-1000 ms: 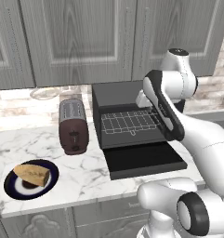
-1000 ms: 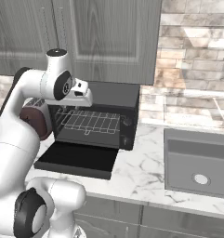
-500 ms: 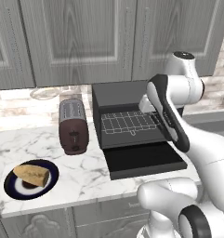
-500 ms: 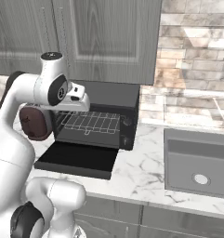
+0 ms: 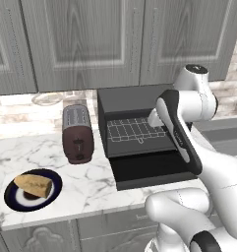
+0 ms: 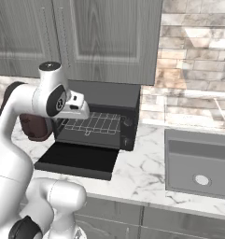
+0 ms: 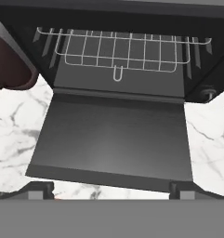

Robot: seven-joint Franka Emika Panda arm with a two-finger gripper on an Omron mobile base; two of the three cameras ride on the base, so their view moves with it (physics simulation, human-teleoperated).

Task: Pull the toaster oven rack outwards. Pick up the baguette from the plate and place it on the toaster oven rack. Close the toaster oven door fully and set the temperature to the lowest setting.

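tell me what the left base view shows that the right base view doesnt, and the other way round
Left base view: the baguette lying on the plate at the counter's near left corner, and the whole maroon toaster.

Right base view: a sink set into the counter to the right of the toaster oven, and the oven's control knobs.

Both: the toaster oven with its door folded down flat, the rack still pushed inside, and the white arm in front of the opening.
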